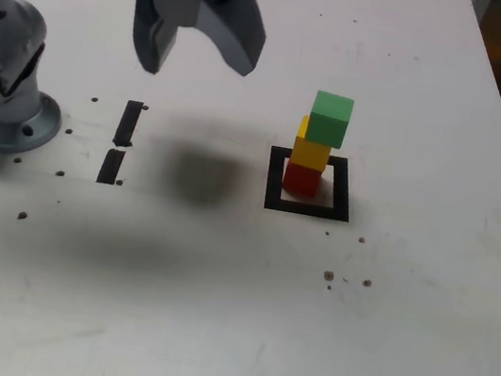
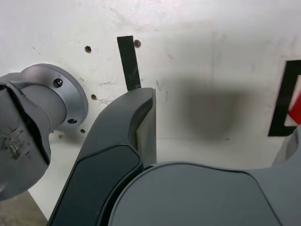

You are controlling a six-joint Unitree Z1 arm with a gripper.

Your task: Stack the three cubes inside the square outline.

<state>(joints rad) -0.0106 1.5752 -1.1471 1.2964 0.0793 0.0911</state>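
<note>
- My tool (image 1: pixel 196 51) hangs in the upper left of the exterior view, above the table (image 1: pixel 211 315) and well apart from the cubes. Its two fingers are spread with nothing between them, and its shadow lies on the table below.
- In the wrist view one dark finger (image 2: pixel 127 141) fills the lower middle, and I see part of the red cube at the right edge.
- Directly beneath my tool, at the left-centre of the exterior view, are two short black tape strips (image 1: pixel 121 144), laid end to end. My arm's grey base (image 1: pixel 1 106) sits at the far left edge.
- To the right of centre is the square outline (image 1: pixel 276 178), with the stack standing in it: the red cube (image 1: pixel 302 179) on the table, the yellow cube (image 1: pixel 312 151) on it, the green cube (image 1: pixel 330 118) on top.
- The stack sits towards the outline's left side, the red cube close to or touching the left tape edge; I cannot tell whether it overlaps the line.
- The stack's long axis is vertical, pointing up from the table. It is not straight: the green cube is shifted towards the frame's right and overhangs the yellow one.
- I judge the task essentially done: three cubes stacked, base within the square. All that seems left is to keep clear, since the offset top cube looks easy to topple.
</note>
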